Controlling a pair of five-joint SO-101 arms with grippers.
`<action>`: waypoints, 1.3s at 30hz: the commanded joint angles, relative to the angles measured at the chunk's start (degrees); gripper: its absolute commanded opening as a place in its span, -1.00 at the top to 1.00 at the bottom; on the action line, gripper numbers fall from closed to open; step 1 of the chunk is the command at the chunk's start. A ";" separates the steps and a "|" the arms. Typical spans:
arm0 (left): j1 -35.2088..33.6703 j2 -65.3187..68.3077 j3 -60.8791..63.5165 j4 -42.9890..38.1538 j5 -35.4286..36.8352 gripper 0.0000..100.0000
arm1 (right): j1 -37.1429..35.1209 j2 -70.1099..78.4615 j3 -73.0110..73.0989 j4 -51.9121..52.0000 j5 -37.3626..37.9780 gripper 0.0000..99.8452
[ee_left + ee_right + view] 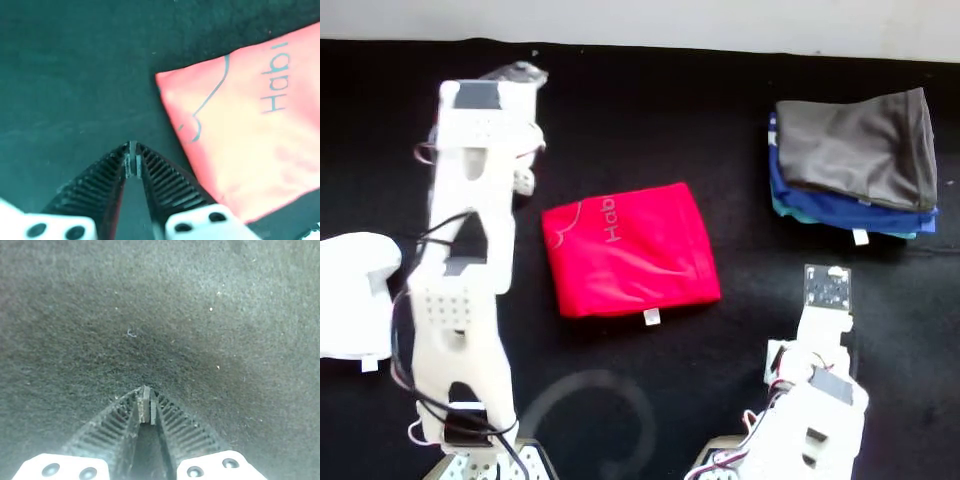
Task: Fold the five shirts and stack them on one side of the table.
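Left arm (pixel 470 250) stretched well forward, links extended; jaws pressed together, nothing between; right arm (pixel 820 400) folded back low near own base; jaws likewise closed, empty.

Well left of the red shirt (pixel 628 248), the white shirt (pixel 350 295) is cut off by the high view's edge, and the left arm (pixel 465 260) covers the strip of table (pixel 650 110) between the two. Well right of the red shirt, the grey shirt (pixel 860 145) tops the stack and hides most of the blue shirt (pixel 820 205) and the teal layer (pixel 782 207). Only their edges show, and how many pieces lie beneath cannot be told. In the left wrist view the red shirt runs out past the picture's edge.
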 commanded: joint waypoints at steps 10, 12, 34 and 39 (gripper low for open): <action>-9.63 -39.69 44.97 -9.85 -0.18 0.98 | -20.35 7.43 -45.32 29.76 -7.56 0.76; -11.47 -42.51 54.55 -15.56 -0.09 0.98 | -22.99 11.74 -50.15 30.73 -9.14 0.69; -12.70 -55.69 108.53 -64.97 0.18 0.98 | -45.05 77.14 -96.57 32.22 -31.03 0.15; -12.70 -55.69 108.53 -64.97 0.18 0.98 | -46.55 87.16 -103.43 31.69 -31.03 0.15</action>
